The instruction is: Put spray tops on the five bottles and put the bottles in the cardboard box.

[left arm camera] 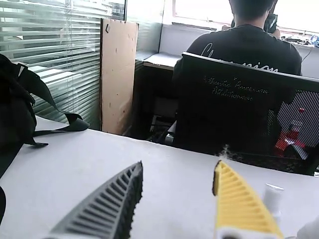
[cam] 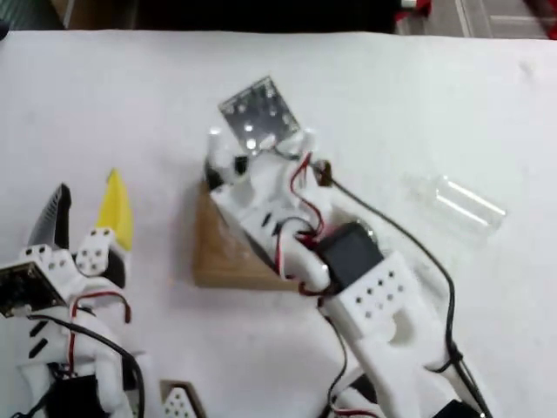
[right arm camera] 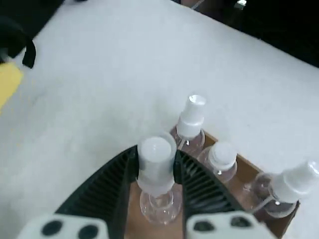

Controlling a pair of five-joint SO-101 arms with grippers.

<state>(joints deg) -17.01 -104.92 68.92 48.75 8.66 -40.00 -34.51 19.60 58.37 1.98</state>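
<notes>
My right gripper (right arm camera: pixel 156 172) is shut on the white spray top of a clear bottle (right arm camera: pixel 158 204), which stands upright in the cardboard box (right arm camera: pixel 245 162). Three more bottles, two with spray tops and one with a plain cap, stand in the box beside it: one (right arm camera: pixel 191 119), another (right arm camera: pixel 220 156) and a third (right arm camera: pixel 288 184). From above, the right arm (cam: pixel 287 218) covers most of the box (cam: pixel 218 257). A clear bottle (cam: pixel 454 202) without a top lies on its side on the table to the right. My left gripper (cam: pixel 84 207) (left arm camera: pixel 174 199) is open and holds nothing, left of the box.
The table is covered in white cloth (cam: pixel 392 96). The right arm's cables (cam: pixel 409 244) run across the table between the box and the lying bottle. Beyond the table's far edge stand a black chair (left arm camera: pixel 239 114) and a wooden board (left arm camera: pixel 118 74). A black bag (left arm camera: pixel 20 109) rests at the table's edge.
</notes>
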